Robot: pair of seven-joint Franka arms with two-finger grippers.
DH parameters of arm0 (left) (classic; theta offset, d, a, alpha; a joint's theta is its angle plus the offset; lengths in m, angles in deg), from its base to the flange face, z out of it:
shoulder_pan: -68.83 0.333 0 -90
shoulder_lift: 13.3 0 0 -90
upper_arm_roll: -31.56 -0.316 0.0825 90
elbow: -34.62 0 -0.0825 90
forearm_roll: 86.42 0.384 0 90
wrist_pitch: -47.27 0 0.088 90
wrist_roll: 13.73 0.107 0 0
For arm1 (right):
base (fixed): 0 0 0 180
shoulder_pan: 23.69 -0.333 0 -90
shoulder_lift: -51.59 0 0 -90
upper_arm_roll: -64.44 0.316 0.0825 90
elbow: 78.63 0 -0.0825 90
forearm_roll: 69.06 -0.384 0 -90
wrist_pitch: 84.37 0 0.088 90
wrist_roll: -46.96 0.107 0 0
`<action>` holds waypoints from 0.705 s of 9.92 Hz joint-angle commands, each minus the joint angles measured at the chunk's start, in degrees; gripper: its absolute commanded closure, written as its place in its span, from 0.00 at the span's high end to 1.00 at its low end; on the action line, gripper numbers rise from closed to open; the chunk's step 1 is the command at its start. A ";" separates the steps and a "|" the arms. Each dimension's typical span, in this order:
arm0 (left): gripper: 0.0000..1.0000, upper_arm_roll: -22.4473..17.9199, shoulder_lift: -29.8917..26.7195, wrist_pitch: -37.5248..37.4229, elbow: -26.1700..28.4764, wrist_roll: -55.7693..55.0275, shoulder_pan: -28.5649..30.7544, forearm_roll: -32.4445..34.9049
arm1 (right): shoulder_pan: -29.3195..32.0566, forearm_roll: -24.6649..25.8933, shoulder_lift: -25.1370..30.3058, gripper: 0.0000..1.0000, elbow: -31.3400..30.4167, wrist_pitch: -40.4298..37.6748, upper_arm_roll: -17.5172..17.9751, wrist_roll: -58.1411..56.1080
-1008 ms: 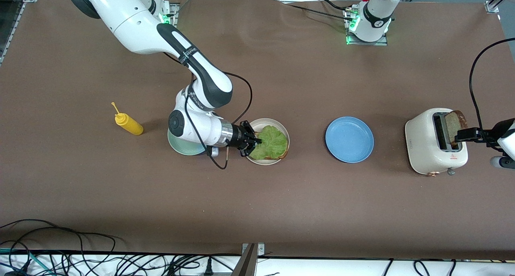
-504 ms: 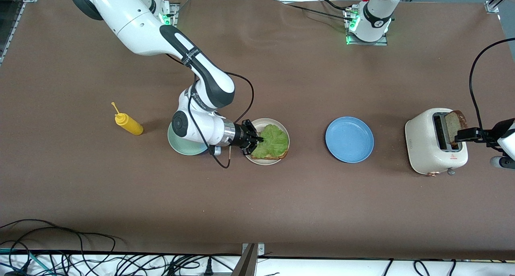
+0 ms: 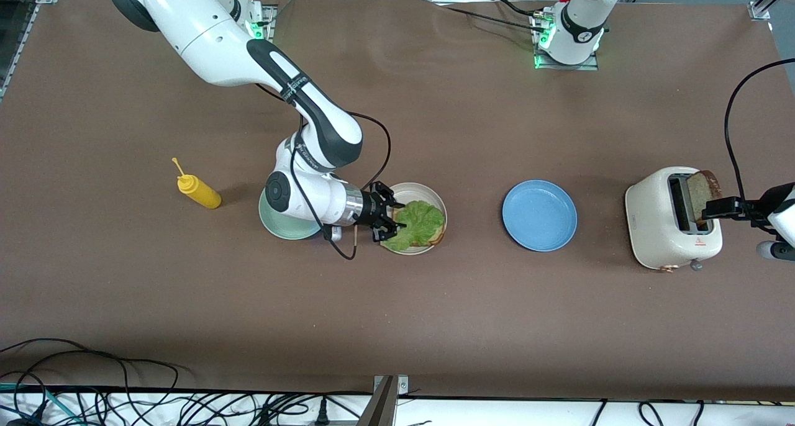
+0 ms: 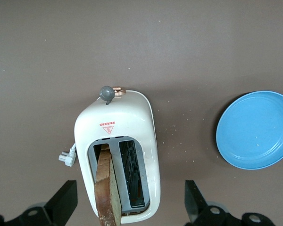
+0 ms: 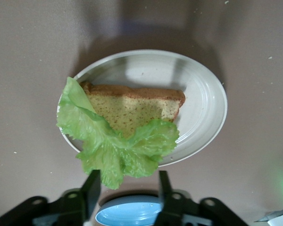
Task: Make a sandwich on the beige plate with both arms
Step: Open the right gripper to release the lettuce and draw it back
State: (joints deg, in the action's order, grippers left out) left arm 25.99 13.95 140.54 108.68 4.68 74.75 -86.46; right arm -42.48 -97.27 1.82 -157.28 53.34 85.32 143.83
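Observation:
The beige plate [image 3: 423, 189] holds one bread slice [image 3: 438, 234] with a ruffled green lettuce leaf [image 3: 419, 218] on it. In the right wrist view the lettuce [image 5: 118, 150] is bunched over the plate's [image 5: 207, 108] rim and much of the bread [image 5: 132, 106] is bare. My right gripper [image 3: 392, 220] is open at that rim, its fingers either side of the leaf's edge [image 5: 127, 188]. A second bread slice [image 3: 705, 191] stands in the white toaster [image 3: 658, 221]. My left gripper [image 3: 720, 208] is open over the toaster [image 4: 132, 122], straddling the slice [image 4: 107, 188].
A mint green plate [image 3: 279, 228] lies under the right wrist, beside the beige plate. A blue plate [image 3: 539, 215] lies between the beige plate and the toaster; it also shows in the left wrist view [image 4: 254, 129]. A yellow mustard bottle [image 3: 199, 191] lies toward the right arm's end.
The lettuce has bunched and slid toward my right gripper, baring bread at the side toward the left arm. The right gripper has opened partway. The left arm has not moved.

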 commanded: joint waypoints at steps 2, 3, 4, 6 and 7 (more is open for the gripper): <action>1.00 0.47 -0.54 0.25 0.47 0.40 0.23 1.80 | 0.94 4.09 2.30 1.00 0.24 -3.82 -0.23 -0.89; 1.00 0.47 -0.54 0.25 0.47 0.40 0.23 1.80 | 2.25 9.00 4.23 1.00 0.51 -9.25 -1.28 -1.50; 1.00 0.47 -0.54 0.25 0.47 0.40 0.23 1.80 | 4.62 12.44 6.77 1.00 0.51 -14.18 -1.29 -3.94; 1.00 0.47 -0.54 0.25 0.47 0.40 0.23 1.80 | 9.71 13.96 10.91 1.00 1.47 -20.53 -1.29 -10.61; 1.00 0.47 -0.54 0.25 0.47 0.31 0.15 1.80 | 12.35 18.14 12.49 1.00 3.21 -21.60 -1.29 -18.04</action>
State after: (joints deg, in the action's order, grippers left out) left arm 26.00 13.95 140.54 108.68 4.68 74.74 -86.46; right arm -33.52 -82.76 11.21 -154.69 34.62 83.67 132.86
